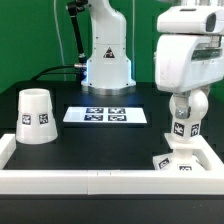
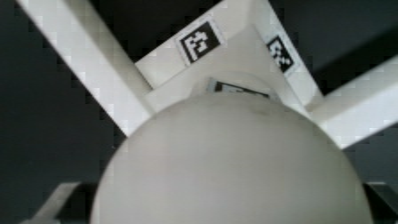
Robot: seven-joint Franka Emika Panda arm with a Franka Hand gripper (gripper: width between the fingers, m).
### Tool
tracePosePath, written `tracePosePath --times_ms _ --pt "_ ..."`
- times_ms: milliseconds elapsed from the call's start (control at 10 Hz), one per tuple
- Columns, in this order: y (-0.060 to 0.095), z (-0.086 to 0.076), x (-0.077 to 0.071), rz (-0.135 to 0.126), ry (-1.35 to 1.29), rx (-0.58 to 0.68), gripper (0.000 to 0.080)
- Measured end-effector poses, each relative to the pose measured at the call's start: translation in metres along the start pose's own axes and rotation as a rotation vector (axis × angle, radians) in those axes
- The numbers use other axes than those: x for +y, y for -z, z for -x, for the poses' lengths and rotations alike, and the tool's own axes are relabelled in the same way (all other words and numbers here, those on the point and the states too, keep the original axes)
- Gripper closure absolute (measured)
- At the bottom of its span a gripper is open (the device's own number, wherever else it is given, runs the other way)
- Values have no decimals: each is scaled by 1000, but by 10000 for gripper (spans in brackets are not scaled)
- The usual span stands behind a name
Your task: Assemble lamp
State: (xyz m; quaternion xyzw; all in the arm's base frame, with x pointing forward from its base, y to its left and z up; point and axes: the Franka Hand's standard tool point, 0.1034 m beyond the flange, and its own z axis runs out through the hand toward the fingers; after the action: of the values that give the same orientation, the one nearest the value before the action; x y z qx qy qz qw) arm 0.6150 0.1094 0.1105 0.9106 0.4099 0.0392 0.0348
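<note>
My gripper (image 1: 186, 98) is shut on the white ball-shaped bulb (image 1: 183, 122) at the exterior view's right. It holds the bulb upright directly over the small square stepped base (image 1: 174, 164). The bulb's lower end is at the base's top; I cannot tell whether they touch. In the wrist view the bulb (image 2: 222, 160) fills the middle and hides most of the base (image 2: 228, 52), whose tags show beyond it. Dark fingertips (image 2: 54, 203) flank the bulb. The cup-like shade (image 1: 37, 115) stands mouth down at the exterior view's left, far from the gripper.
The marker board (image 1: 105, 116) lies flat in the middle of the black table. A white rail (image 1: 90, 182) runs along the front and up both sides, and the base sits near its right corner. The robot's pedestal (image 1: 105, 65) stands behind.
</note>
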Motion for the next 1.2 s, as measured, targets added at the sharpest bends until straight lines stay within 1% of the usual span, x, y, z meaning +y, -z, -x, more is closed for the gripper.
tracePosePath --times_ms 300,400,900,1200 --pt "2 -1 3 2 -358 1 222" --pt "2 0 4 2 -390 1 222" --pt "1 5 8 7 -729 -2 222" --pt "-1 11 9 -1 -1035 -7 222"
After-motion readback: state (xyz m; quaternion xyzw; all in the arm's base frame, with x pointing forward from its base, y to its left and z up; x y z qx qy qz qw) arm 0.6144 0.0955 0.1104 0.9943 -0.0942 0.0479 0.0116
